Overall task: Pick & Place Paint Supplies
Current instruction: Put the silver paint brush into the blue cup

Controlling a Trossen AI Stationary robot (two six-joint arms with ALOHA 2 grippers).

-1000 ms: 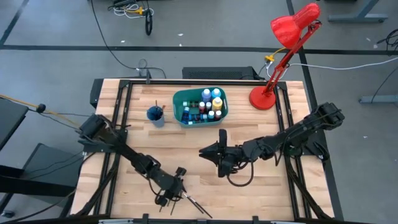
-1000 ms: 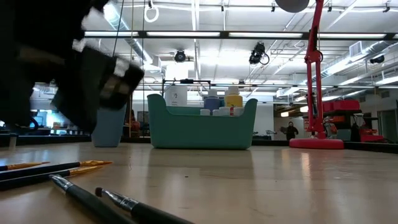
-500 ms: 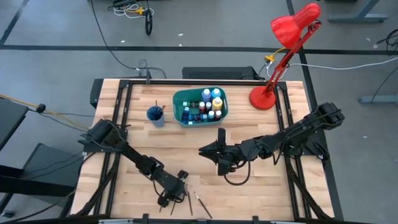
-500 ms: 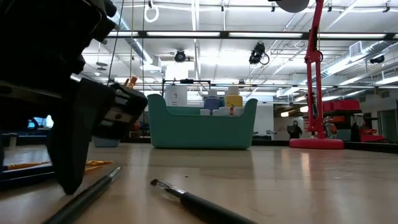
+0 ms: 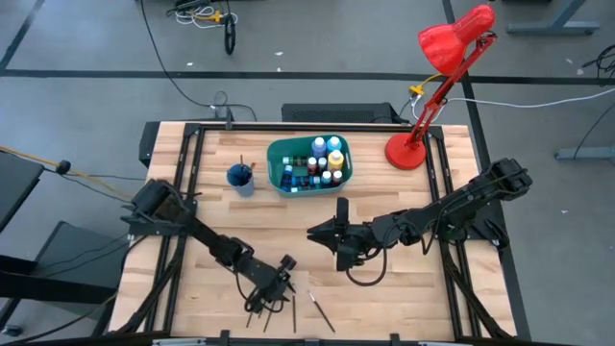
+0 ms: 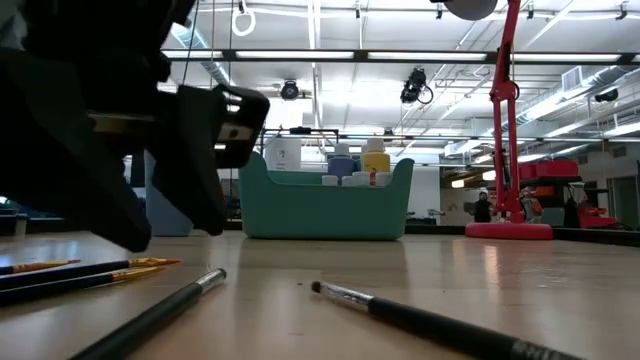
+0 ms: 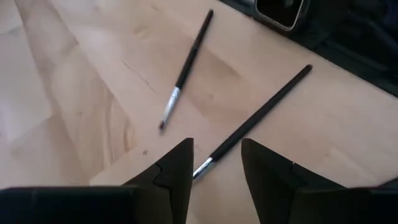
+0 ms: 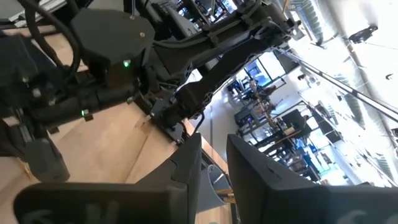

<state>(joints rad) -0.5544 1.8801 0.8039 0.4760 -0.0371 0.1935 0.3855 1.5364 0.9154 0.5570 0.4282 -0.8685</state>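
Note:
My left gripper [image 5: 277, 293] is open, low over the table near its front edge. In the left wrist view its fingers [image 7: 217, 146] stand on either side of the bristle end of a thin dark brush [image 7: 261, 115]; a second brush [image 7: 186, 68] lies beyond. In the low view these brushes show lying flat, one at the left [image 6: 150, 315] and one at the right [image 6: 430, 320], beside two yellow-tipped brushes [image 6: 80, 272]. Paint bottles [image 5: 322, 159] stand in the teal bin [image 5: 279, 154]. My right gripper [image 5: 317, 234] is open and empty at mid-table.
A small blue cup [image 5: 240, 177] holding brushes stands left of the bin. A red desk lamp [image 5: 408, 149] stands at the far right. The dark frame rail [image 7: 348, 43] of the table's front edge runs close beyond the brushes. Bare wood [image 5: 413, 288] lies right of the brushes.
My left gripper has come down among the brushes and moved a little toward the table's right edge. One dark brush has slid toward the right, away from the other, which stays near the gripper.

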